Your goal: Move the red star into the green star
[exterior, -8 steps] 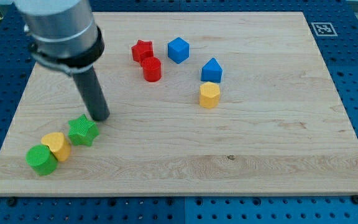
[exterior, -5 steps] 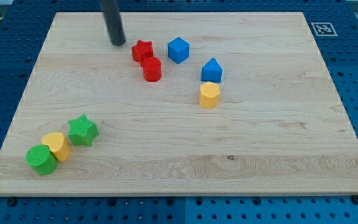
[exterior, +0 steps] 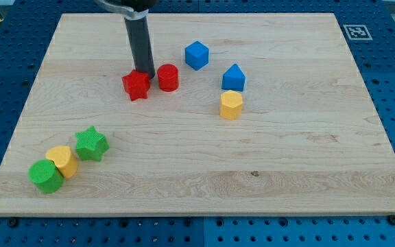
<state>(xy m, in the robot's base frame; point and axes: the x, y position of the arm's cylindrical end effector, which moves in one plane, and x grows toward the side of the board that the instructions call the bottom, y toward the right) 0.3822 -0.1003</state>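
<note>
The red star [exterior: 136, 85] lies on the wooden board [exterior: 300, 158] left of centre, toward the view's top. My tip [exterior: 146, 74] touches its upper right edge, between it and the red cylinder [exterior: 168, 77]. The green star [exterior: 91, 143] lies at the view's lower left, well apart from the red star, below it and to its left.
A yellow block [exterior: 63, 161] and a green cylinder [exterior: 46, 175] sit just left of and below the green star. A blue cube [exterior: 196, 55], a blue block [exterior: 233, 77] and a yellow block [exterior: 230, 105] lie to the right of the red cylinder.
My tip moved from beside the green star up to the top, then came down on the red star. The red star slid down and left, away from the red cylinder.
</note>
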